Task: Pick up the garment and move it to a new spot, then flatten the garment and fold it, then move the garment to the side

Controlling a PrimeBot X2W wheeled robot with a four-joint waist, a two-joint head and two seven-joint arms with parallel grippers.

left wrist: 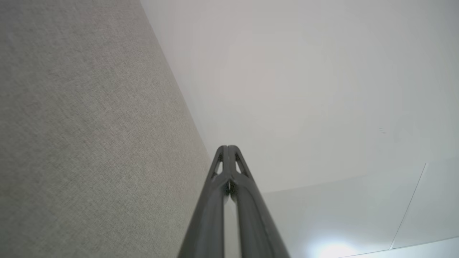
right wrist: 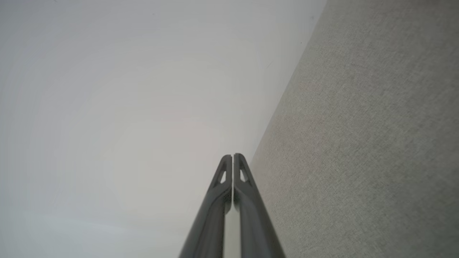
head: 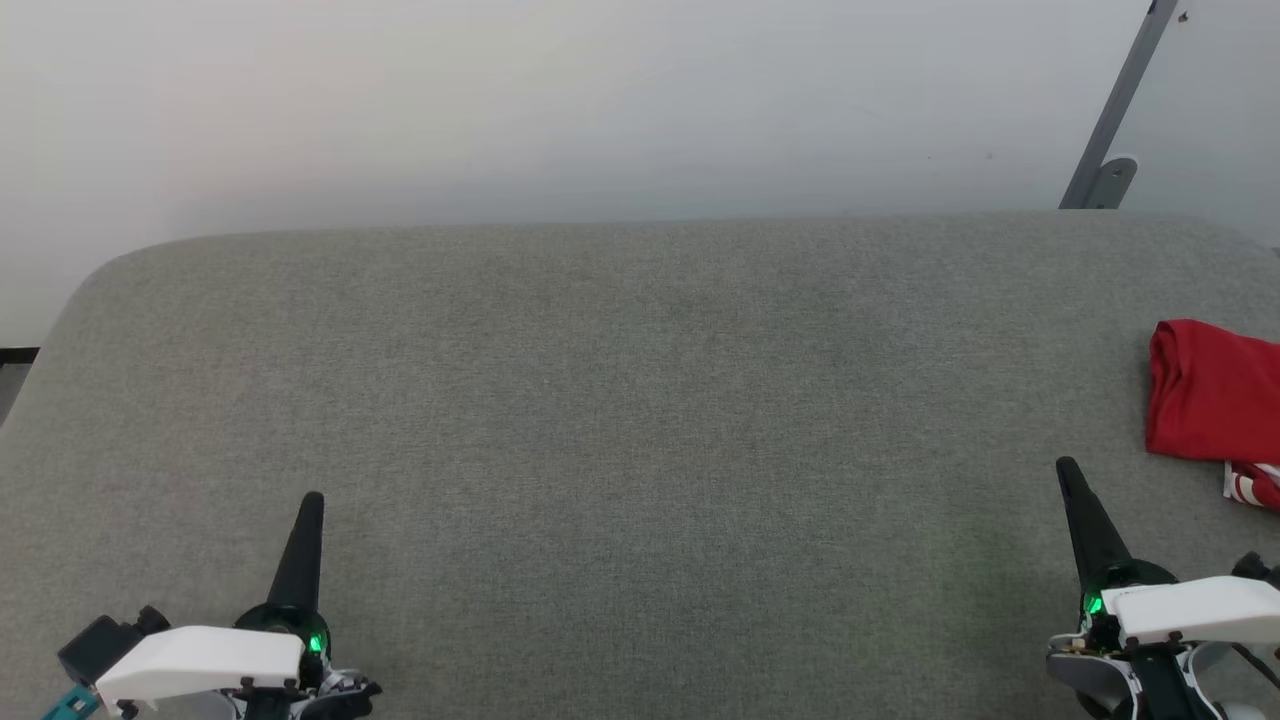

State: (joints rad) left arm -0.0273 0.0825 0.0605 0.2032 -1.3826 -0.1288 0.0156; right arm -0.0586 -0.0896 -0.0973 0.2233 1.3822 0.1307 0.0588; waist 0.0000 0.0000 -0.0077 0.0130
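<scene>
Left claw (head: 312,498) and right claw (head: 1067,466) are pressed together, empty, above the grey fabric desk (head: 640,380); swinging right could snag the folded red jersey garment (head: 1212,392), undoing its fold.

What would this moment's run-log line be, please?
garment: folded, far right | left gripper: shut, empty | right gripper: shut, empty

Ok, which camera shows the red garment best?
The head view: the garment lies at the right edge of the grey surface, partly cut off by the frame. The wrist views look past the left tool and right tool at surface and wall instead.
</scene>
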